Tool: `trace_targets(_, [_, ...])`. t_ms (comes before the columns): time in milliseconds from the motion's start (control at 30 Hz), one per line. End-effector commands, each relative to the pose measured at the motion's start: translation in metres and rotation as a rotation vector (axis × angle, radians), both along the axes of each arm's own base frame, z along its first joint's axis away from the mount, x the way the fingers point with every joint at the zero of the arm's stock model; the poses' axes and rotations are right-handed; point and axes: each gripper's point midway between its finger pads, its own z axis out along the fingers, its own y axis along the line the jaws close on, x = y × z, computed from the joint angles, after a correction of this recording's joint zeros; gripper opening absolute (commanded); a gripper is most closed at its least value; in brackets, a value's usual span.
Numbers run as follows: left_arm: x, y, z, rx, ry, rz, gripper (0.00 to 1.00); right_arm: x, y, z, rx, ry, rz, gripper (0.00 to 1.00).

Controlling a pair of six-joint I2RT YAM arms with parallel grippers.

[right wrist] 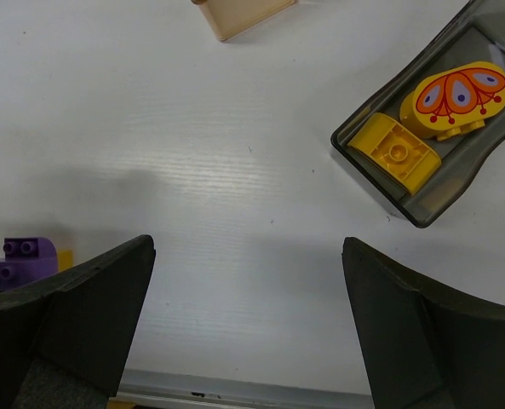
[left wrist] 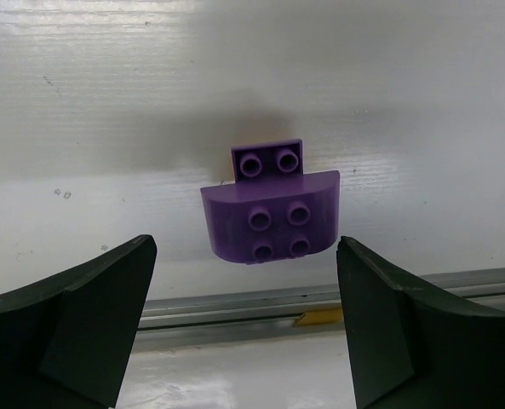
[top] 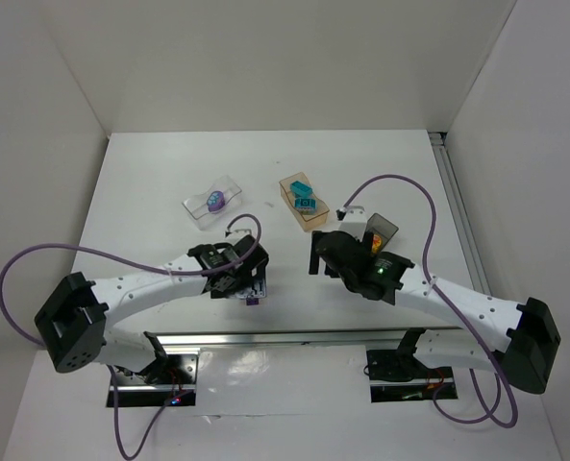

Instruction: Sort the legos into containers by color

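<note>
While left gripper (left wrist: pixel 245 247) points down, wide over purple lego (left wrist: pixel 273 213), right gripper (right wrist: pixel 249 245) hovers wide, empty.

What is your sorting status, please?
Left tool and right tool open, empty. Purple lego on table at left tool. Yellow legos in grey box. Nothing blocking.

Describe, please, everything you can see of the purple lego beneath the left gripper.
The purple lego is glossy plastic: a half-round block with four studs on top and a narrower two-stud part behind it. Whether these are one piece or two is unclear. It sits studs-up on the white table, close to the metal rail at the near edge. It lies below the open left gripper, in line with the gap between its fingers, and neither finger touches it.
</note>
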Motion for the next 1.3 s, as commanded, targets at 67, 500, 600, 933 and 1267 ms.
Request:
trace_targets(67, [0.015, -0.014, 0.012, -0.026, -0.053, -0.006, 0.96, 0.007, 0.01, 0.019, 0.032, -0.034, -0.004, 0.98])
trace_targets(500, [0.017, -0.027, 0.0, -0.034, -0.023, -0.051, 0.94, 0.003, 0.005, 0.027, 0.064, -0.051, -0.009, 0.99])
trace_targets(600, [0.019, -0.029, -0.002, -0.03, -0.027, -0.064, 0.93, 0.003, 0.002, 0.029, 0.068, -0.055, -0.021, 0.99])
trace_targets(933, [0.02, -0.033, -0.01, -0.014, -0.001, -0.067, 0.93, 0.0, 0.002, 0.024, 0.078, -0.047, -0.021, 0.99])
trace_targets(1267, [0.018, -0.026, -0.017, 0.023, 0.015, -0.043, 0.75, 0.0, 0.0, 0.018, 0.066, -0.047, -0.027, 0.99])
